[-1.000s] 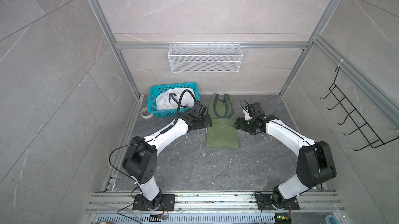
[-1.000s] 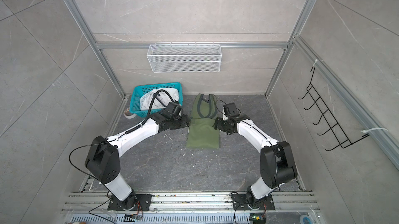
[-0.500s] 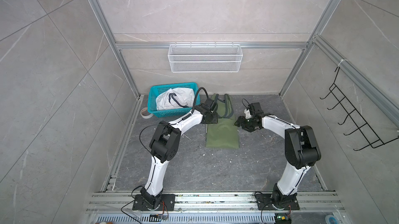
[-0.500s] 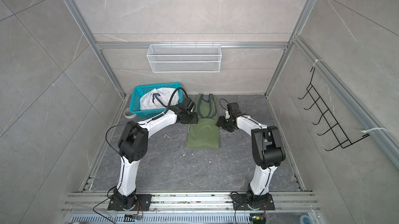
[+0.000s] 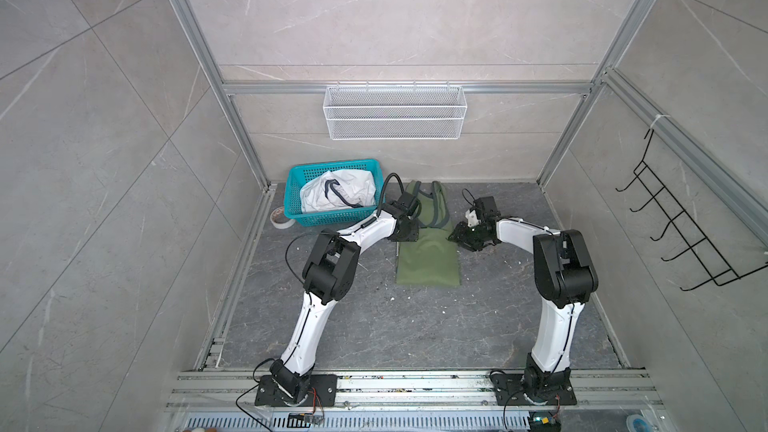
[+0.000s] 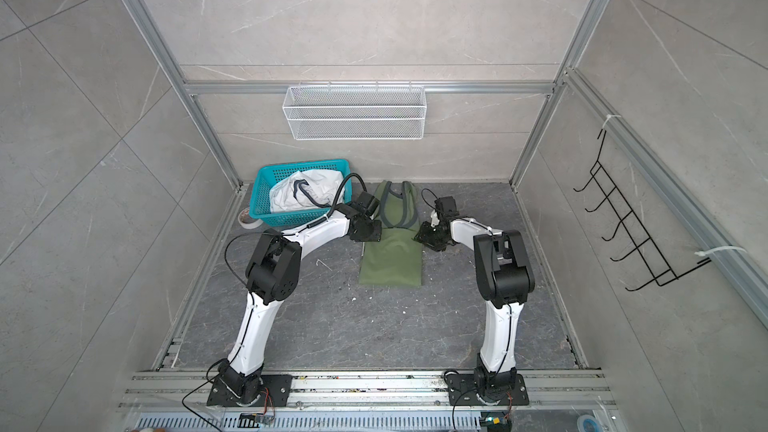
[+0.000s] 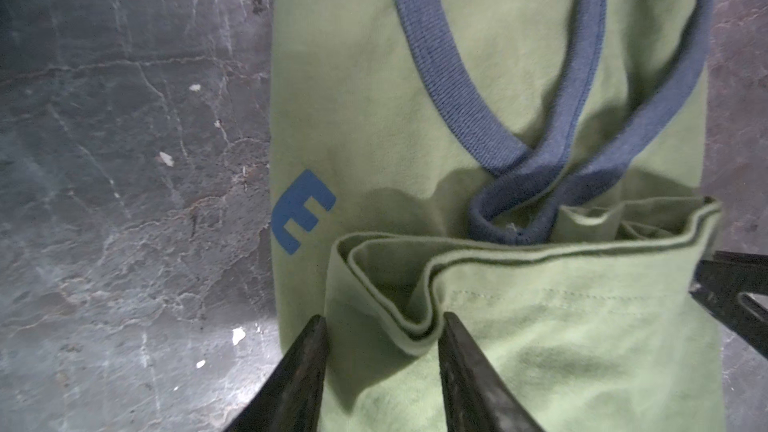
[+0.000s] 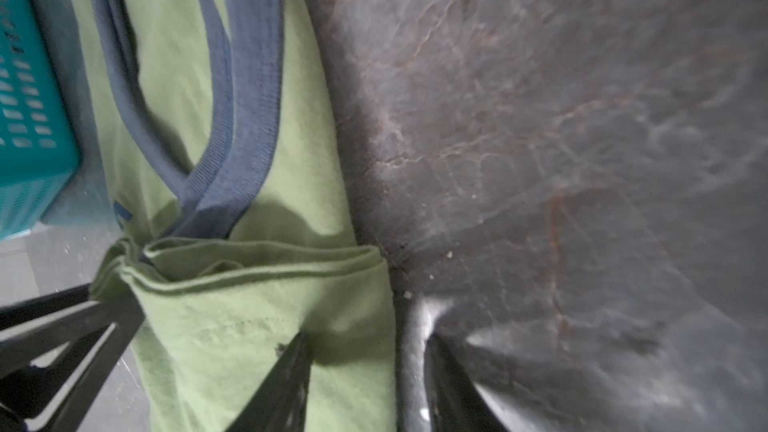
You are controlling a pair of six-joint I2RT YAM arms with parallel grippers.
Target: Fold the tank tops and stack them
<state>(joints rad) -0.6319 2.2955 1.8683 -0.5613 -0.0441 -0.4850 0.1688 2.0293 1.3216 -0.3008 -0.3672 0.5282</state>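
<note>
Two corners of the olive tank top, half-folded mid-table beside the basket holding the white tank top, sit between the unclenched jaws of my left gripper and right gripper; next I should pinch both and carry them strapward.

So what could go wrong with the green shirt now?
The left tool straddles wavy hem layers of the green tank top; it might pinch only some, and the fold opens. The right tool sits at the very edge, one finger over bare tabletop, so the cloth might slip out.
</note>
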